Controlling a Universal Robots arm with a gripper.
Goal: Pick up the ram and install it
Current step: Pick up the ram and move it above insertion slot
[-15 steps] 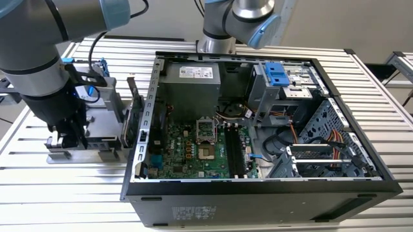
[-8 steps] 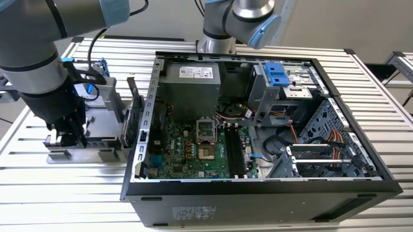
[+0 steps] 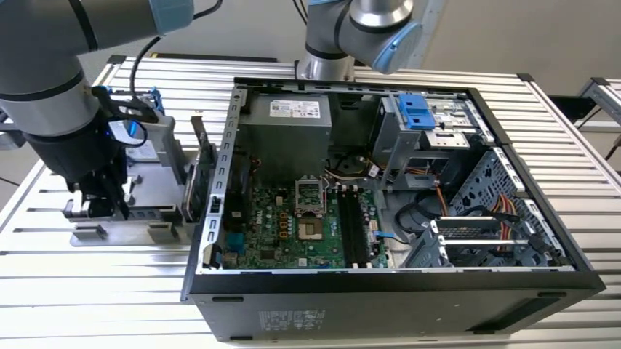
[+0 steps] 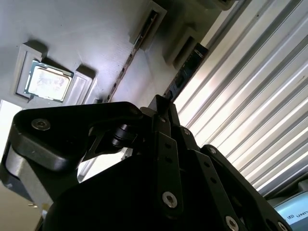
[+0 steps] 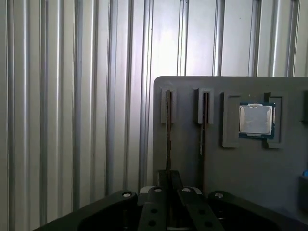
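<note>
One robot arm [image 3: 58, 109] is reaching down at the exterior view's left. Its gripper [image 3: 97, 207] is sitting low over a grey parts holder [image 3: 150, 233] on the ribbed metal table [image 3: 78, 291]. In the first wrist view the jaws are pinching together on the middle of the ram [image 5: 168, 120], a thin dark stick held on edge above a holder slot. A second stick [image 5: 203, 120] is standing in the neighbouring slot, with a processor chip [image 5: 256, 119] lying in a pocket beyond it. Across the exterior view's centre and right, an open computer case [image 3: 388, 298] is lying on its side, exposing its green motherboard [image 3: 291, 233].
</note>
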